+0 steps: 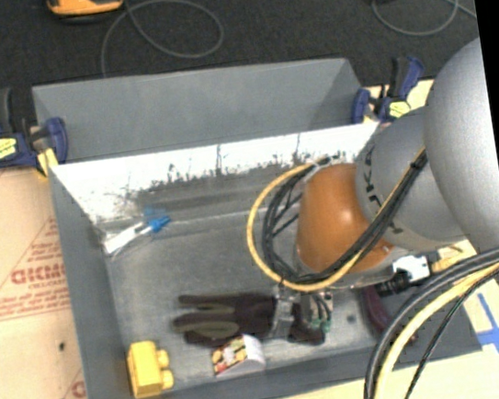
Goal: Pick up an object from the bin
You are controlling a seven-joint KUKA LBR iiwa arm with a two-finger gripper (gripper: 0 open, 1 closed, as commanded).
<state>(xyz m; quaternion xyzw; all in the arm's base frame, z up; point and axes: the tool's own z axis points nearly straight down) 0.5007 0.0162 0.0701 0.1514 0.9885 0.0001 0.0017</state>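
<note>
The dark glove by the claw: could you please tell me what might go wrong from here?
The claw sits at the right end of the dark glove, which lies limp and flat, so it might catch only an edge and slip. The small white-and-red packet lies right beside the glove's lower side and could be dragged along. Both lie close to the front wall of the bin, which the claw could bump.
</note>
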